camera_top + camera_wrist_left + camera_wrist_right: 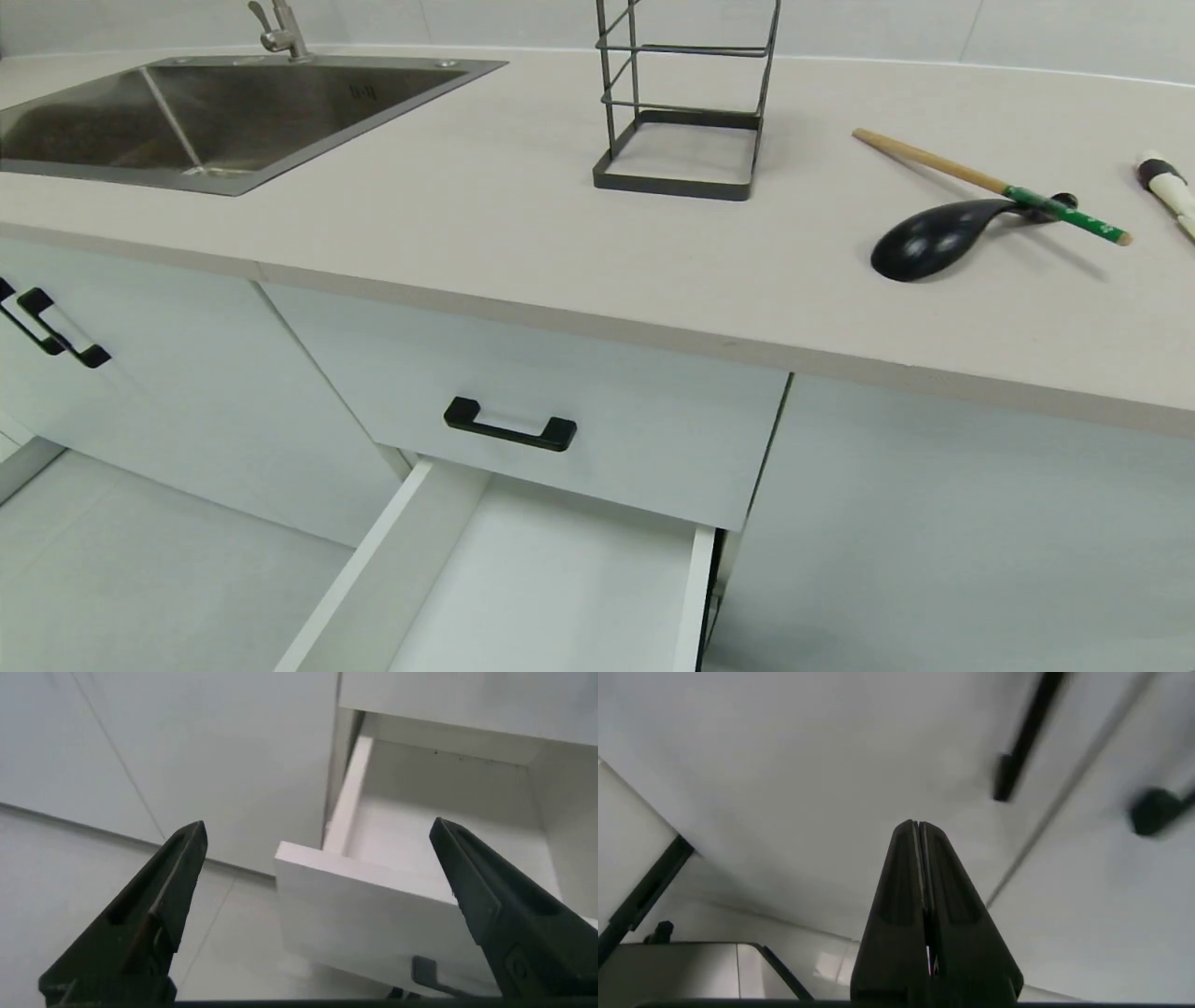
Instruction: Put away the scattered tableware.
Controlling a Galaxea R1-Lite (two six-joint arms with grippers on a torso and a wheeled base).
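Note:
On the right of the counter lies a black spoon with a wooden chopstick resting across its handle. A white utensil with a dark band lies at the counter's far right edge. Below the counter the lower drawer is pulled out, its white inside bare. My left gripper is open and hangs low in front of that open drawer. My right gripper is shut with nothing in it, facing white cabinet fronts with dark handles.
A dark wire rack stands at the middle back of the counter. A steel sink with a tap is at the back left. The upper drawer with a black handle is closed. Cabinet doors stand to the left.

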